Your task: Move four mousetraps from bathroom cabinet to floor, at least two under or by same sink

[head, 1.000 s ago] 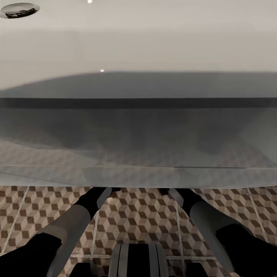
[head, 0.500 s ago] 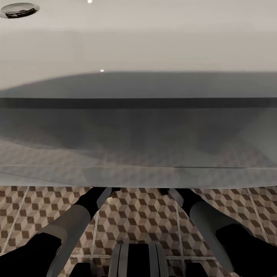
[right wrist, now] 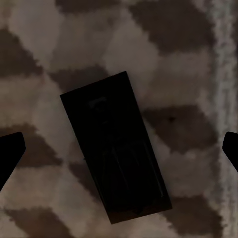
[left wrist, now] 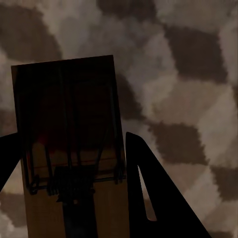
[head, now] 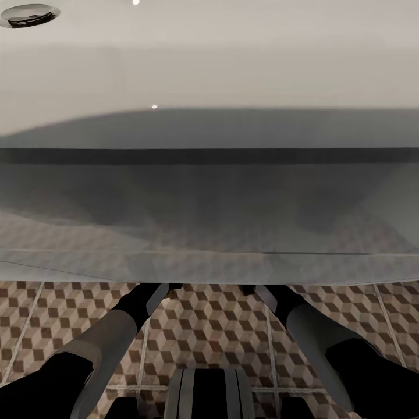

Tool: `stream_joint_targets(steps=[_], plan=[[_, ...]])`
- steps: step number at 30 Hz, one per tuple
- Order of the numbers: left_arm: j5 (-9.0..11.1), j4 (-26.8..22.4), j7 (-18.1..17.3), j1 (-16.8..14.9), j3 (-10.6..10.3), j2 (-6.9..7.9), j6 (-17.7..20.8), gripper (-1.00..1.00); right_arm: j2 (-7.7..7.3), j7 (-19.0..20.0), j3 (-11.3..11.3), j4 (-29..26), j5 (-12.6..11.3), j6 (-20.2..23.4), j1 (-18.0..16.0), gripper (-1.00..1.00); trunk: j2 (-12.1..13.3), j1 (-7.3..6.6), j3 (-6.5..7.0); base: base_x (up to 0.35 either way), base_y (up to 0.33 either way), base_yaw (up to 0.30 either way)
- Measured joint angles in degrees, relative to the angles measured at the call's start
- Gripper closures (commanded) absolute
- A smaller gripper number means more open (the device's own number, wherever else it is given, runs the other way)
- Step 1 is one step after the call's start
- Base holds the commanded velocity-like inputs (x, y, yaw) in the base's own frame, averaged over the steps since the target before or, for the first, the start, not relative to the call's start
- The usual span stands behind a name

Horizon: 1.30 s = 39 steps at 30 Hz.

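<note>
In the left wrist view a tan mousetrap with dark wire and a red mark sits between my left gripper's dark fingers, which press on its two long edges just above the cube-patterned bathroom floor. A second mousetrap, dark in shadow, lies flat on the floor in the right wrist view. My right gripper is open wide around it, fingertips well apart from it. In the head view both arms reach under the white sink. The cabinet is out of view.
The sink's chrome drain shows at the far left. Its glossy grey front hangs over my forearms and hides both grippers in the head view. Tiled floor shows around my base.
</note>
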Motion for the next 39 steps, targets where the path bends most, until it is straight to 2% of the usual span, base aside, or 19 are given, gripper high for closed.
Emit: stream_joint_targets(steps=[28,39], plan=[[-0.11,0.14,-0.09,-0.06,-0.07,0.00,-0.05,1.00,0.07,0.00,0.04,0.01,0.00,0.00,0.00,-1.00,0.00,-0.01,0.00,0.000,0.000,0.000],[-0.27,4.02,-0.14,-1.67,-0.16,-0.02,-0.21,1.00,0.08,0.00,0.04,0.02,-0.07,0.00,0.00,-1.00,0.00,-0.01,0.00,0.000,0.000,0.000]])
